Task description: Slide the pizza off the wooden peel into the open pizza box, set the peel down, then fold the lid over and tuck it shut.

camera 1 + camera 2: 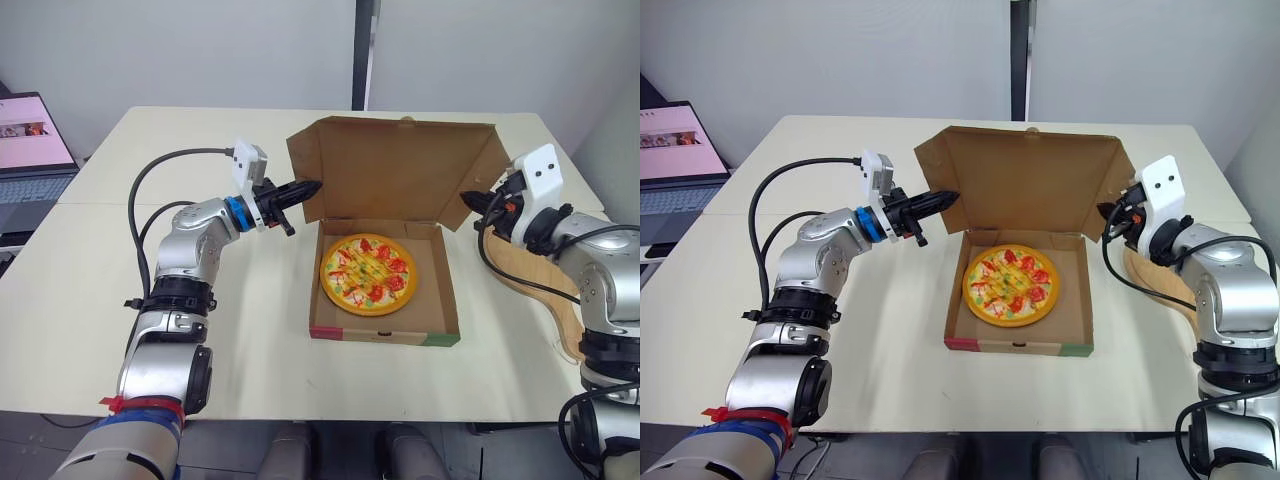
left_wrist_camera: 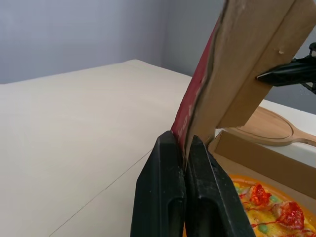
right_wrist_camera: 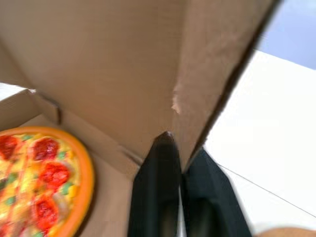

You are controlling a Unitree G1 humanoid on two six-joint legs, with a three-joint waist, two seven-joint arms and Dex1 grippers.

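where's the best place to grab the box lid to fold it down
By its two side flaps, one from each side: the lid stands upright and the left flap and right flap jut forward, thin enough to pinch, as the left gripper and right gripper do.

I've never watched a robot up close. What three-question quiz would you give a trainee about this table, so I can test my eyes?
1. True or false: the pizza already lies inside the pizza box.
2. Where is the wooden peel?
A) in the box, under the pizza
B) flat on the table beside the robot's right arm
C) propped against the laptop
3. Fill in: the left gripper and the right gripper each pinch a side flap of the box's ____.

Key: 1 true; 2 B; 3 lid.
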